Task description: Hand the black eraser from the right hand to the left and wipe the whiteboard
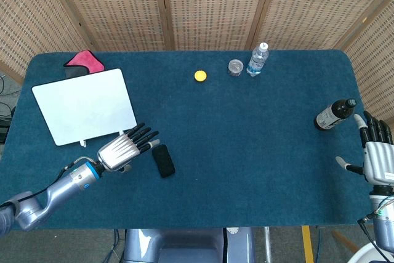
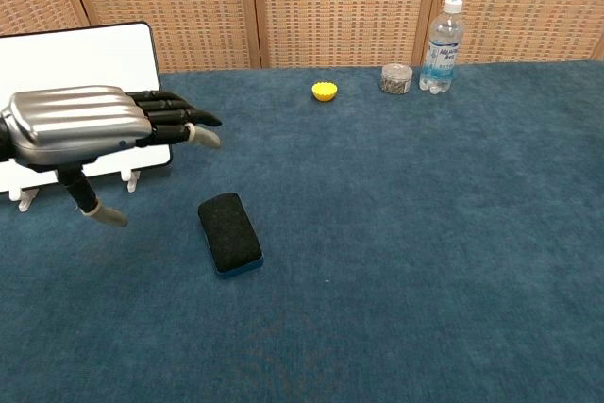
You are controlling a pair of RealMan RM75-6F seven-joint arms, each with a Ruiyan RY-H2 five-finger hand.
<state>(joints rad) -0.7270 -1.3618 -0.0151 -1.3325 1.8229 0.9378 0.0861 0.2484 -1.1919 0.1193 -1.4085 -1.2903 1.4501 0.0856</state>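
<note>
Eraser [image 1: 163, 160] [image 2: 229, 232] lies flat on the desk [image 1: 246, 152] [image 2: 425, 233] near its front edge, black face up, untouched. Left robot hand [image 1: 121, 149] [image 2: 80, 126] hovers just left of it, palm down, fingers [image 1: 145, 137] straight and spread toward the eraser, thumb hanging; holds nothing. Forearm runs back to the front-left corner. Right robot hand [image 1: 378, 155] sits past the desk's right edge, fingers up and apart, empty; seen in head view only. Whiteboard [image 1: 85, 106] [image 2: 75, 73] stands tilted on white feet behind the left hand. Dark bottle [image 1: 334, 114] stands near the right edge. Far side: pink cloth [image 1: 83, 60] at left; yellow cap [image 1: 201, 76] [image 2: 325, 92], small jar [image 1: 235, 67] [image 2: 396, 78], water bottle [image 1: 257, 59] [image 2: 442, 45]. Desk cover is blue carpet-like fabric; woven screens [image 1: 215, 4] [image 2: 340, 7] behind.
</note>
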